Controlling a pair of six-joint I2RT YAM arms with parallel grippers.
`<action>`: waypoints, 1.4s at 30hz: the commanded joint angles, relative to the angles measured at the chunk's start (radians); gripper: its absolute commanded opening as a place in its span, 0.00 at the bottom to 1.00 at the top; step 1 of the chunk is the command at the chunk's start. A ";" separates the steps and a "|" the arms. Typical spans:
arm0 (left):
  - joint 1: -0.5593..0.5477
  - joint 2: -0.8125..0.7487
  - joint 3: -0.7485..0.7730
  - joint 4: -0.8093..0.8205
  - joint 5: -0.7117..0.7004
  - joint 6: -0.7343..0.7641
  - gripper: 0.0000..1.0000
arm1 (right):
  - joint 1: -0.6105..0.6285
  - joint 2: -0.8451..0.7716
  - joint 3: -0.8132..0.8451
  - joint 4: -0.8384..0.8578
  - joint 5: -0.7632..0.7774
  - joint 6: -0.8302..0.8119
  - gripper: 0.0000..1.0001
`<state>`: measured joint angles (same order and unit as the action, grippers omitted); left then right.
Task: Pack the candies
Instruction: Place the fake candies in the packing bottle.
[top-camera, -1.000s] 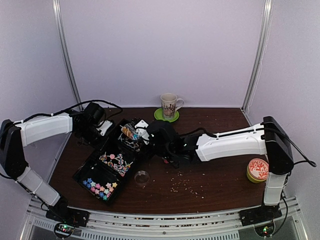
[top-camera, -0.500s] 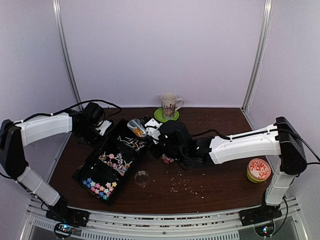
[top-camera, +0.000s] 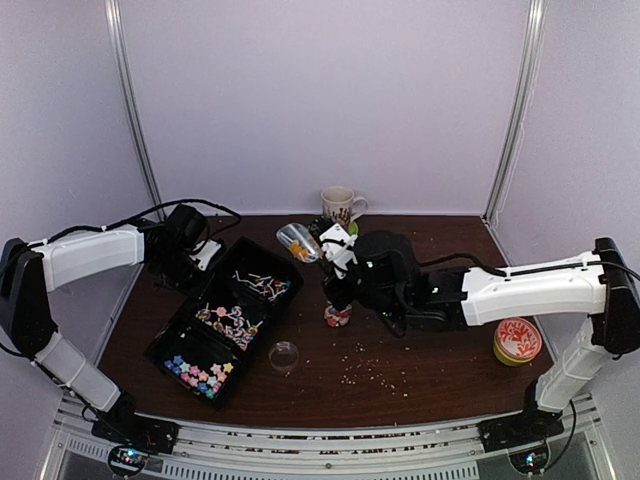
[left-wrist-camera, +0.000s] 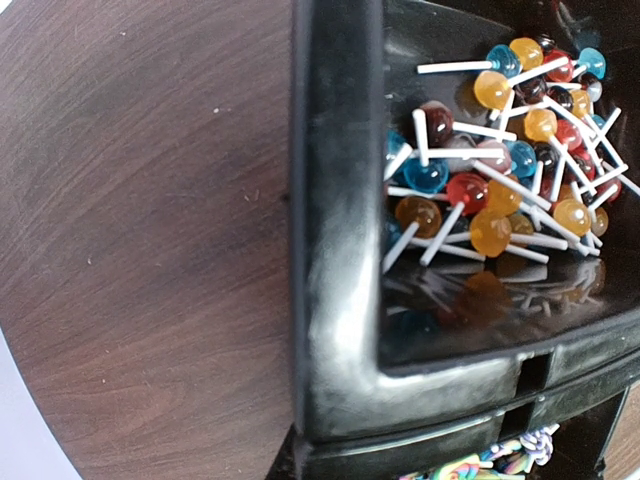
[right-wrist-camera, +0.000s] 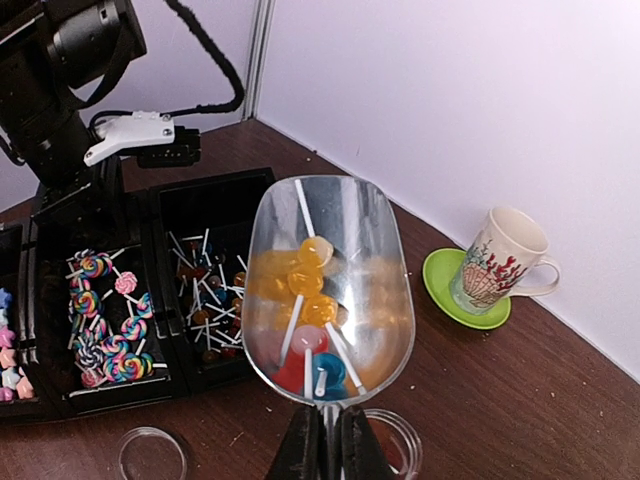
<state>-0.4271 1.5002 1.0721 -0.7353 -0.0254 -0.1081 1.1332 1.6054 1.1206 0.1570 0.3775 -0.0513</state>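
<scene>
- My right gripper (right-wrist-camera: 323, 452) pinches the scoop (right-wrist-camera: 335, 235) of candies (right-wrist-camera: 305, 282), just past the tray's (left-wrist-camera: 330, 200) right edge.
- My left gripper (top-camera: 205, 257) sits at the tray's far edge; I cannot tell its grip.

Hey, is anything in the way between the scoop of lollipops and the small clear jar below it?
Nothing visible is. The right gripper holds the clear scoop of lollipops raised just above the small jar, with open air between them. The clear round lid lies apart from the jar, and the black tray sits off to the side.
</scene>
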 joint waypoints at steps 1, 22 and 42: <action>0.007 -0.005 0.062 0.040 0.027 -0.033 0.00 | -0.009 -0.109 -0.056 -0.059 0.061 0.025 0.00; 0.007 -0.020 0.063 0.026 0.019 -0.048 0.00 | -0.054 -0.389 -0.136 -0.437 0.104 0.060 0.00; 0.007 -0.022 0.062 0.017 0.005 -0.050 0.00 | -0.062 -0.283 -0.009 -0.675 -0.020 0.053 0.00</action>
<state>-0.4267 1.5040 1.0756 -0.7616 -0.0494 -0.1341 1.0756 1.2907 1.0447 -0.4572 0.3759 0.0036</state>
